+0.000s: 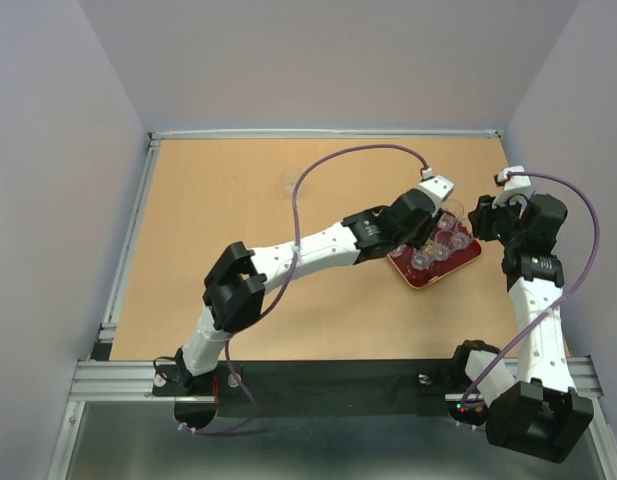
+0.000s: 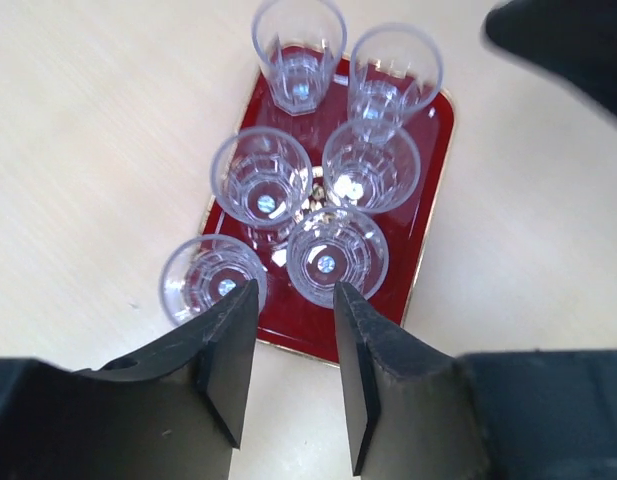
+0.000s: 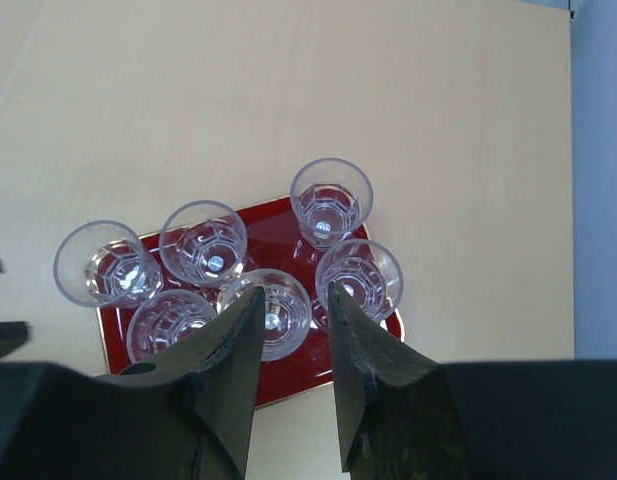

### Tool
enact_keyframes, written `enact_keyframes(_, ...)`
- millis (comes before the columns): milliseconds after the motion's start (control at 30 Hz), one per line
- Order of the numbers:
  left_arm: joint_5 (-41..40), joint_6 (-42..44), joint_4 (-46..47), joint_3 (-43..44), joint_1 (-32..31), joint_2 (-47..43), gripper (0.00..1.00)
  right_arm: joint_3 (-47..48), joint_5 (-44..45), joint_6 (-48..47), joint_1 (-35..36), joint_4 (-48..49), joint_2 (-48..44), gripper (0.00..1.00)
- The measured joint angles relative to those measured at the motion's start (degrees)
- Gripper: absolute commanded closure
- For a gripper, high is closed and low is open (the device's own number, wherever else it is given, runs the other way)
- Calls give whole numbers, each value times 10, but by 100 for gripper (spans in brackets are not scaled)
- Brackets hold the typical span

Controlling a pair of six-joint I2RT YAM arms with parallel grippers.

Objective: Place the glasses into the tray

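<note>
A: Wrist views first. How many glasses (image 2: 261,178) were in the tray (image 2: 435,150)?

B: Six, all upright, in three rows of two. One sat right at a tray corner. I couldn't tell how close its base was to the rim.

A: Did the top view add anything?

B: Yes, a lone glass (image 1: 288,183), faint, on the table (image 1: 208,220). It was well apart from the tray, toward the far left. Neither wrist camera caught it.

A: Left gripper (image 2: 295,295)?

B: Jaws parted with nothing between them, hovering over the tray's short end. The corner glass was just beside one finger.

A: Right gripper (image 3: 293,300)?

B: Same, spread and empty, above the tray's long side.

A: Was anything blocking?

B: In the top view the left arm (image 1: 318,245) covered part of the tray, so the jaw gaps were unreadable there. A purple cable (image 1: 328,165) looped over it. The left wrist view also had a black piece of the other arm in its upper right corner.
</note>
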Motion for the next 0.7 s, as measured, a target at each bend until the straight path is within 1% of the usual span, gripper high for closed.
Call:
enact_keyframes(133,-22,7,24,-60,0,-85,41,-8,-20,-6,0,4,-5,62)
enact_keyframes(200,-42,13,42,-108,0,-139,36,-17,-38,-10,0,4,-5,61)
enact_keyframes(233,-54,17,47,-131,0,-162,32,-22,-49,-12,0,3,-5,60)
enact_keyframes(267,-71,23,57,-159,0,-188,30,-27,-66,-16,0,2,-3,60)
enact_keyframes(300,-84,25,56,-189,0,-217,28,-29,-78,-19,0,-2,1,57)
enact_keyframes(333,-96,31,57,-215,2,-242,24,-29,-97,-23,0,-3,8,55)
enact_keyframes(467,-136,53,64,-337,20,-363,20,-21,-165,-37,1,-14,52,50)
enact_keyframes(567,-146,68,65,-414,54,-458,15,11,-197,-42,20,-38,108,45)
enact_keyframes(600,-148,73,67,-443,74,-504,14,22,-200,-42,28,-42,122,44)
enact_keyframes(633,-152,79,67,-463,90,-535,11,40,-197,-42,46,-49,141,41)
enact_keyframes(700,-164,93,74,-506,127,-607,9,82,-193,-42,94,-53,185,38)
